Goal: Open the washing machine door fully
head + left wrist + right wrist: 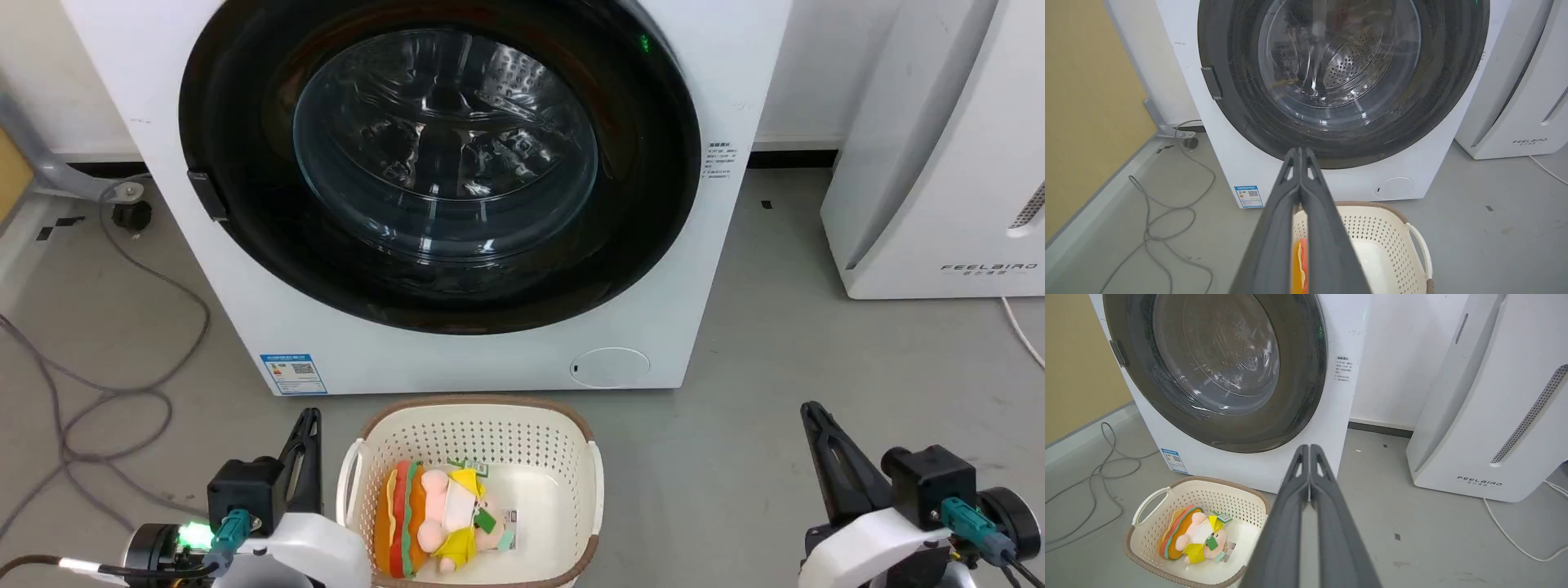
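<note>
The washing machine door (445, 155) sits shut, flush in the front of the washing machine (457, 359), dead ahead of the robot. The left tool (310, 418) and right tool (808, 410) both have their fingers pressed together with nothing between them. They hang low either side of a cream basket (482, 412) holding a burger plush (433, 518), well short of the door. The basket is on the floor just in front of the machine.
</note>
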Controlling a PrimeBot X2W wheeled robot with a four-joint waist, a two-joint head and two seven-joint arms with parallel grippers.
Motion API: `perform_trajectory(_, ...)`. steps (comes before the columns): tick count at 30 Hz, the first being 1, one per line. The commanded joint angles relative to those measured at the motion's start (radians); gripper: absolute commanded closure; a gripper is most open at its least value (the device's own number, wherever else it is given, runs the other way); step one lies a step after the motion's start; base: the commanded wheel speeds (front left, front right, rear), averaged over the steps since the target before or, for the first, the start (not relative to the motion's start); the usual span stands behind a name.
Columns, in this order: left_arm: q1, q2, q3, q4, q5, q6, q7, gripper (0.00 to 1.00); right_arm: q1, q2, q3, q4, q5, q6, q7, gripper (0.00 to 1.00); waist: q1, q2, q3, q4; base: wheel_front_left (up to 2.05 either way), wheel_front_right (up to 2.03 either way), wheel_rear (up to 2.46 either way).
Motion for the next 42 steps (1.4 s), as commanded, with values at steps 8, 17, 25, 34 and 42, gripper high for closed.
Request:
perform_trajectory(8,-0.016,0.0,0.001,-0.004,0.002,-0.004,0.0,1.0,-0.011,0.003,0.0,0.002,-0.008,0.001,0.001,1.0,0.0001,0.0,0.0,0.0,0.0,0.0,0.0)
perform_trajectory(17,-0.016,0.0,0.001,-0.004,0.002,-0.004,0.0,1.0,-0.011,0.003,0.0,0.002,-0.008,0.001,0.001,1.0,0.0001,0.0,0.0,0.0,0.0,0.0,0.0)
perform_trajectory(25,0.0,0.0,-0.002,0.001,-0.002,0.004,-0.005,0.0,0.001,0.0,-0.003,-0.001,0.006,0.0,-0.005,0.0,0.0001,0.0,0.001,0.0,0.0,0.0,0.0)
perform_trajectory(34,-0.001,0.0,-0.013,-0.005,-0.01,0.018,-0.024,0.0,0.004,0.0,-0.012,-0.017,0.046,0.0,-0.023,0.0,0.0001,0.0,0.004,0.0,0.0,0.0,0.0)
perform_trajectory(42,-0.003,0.0,-0.02,-0.017,-0.016,0.029,-0.04,0.0,0.007,0.0,-0.014,-0.035,0.081,0.0,-0.04,0.0,0.0001,0.0,0.007,0.0,0.0,0.0,0.0)
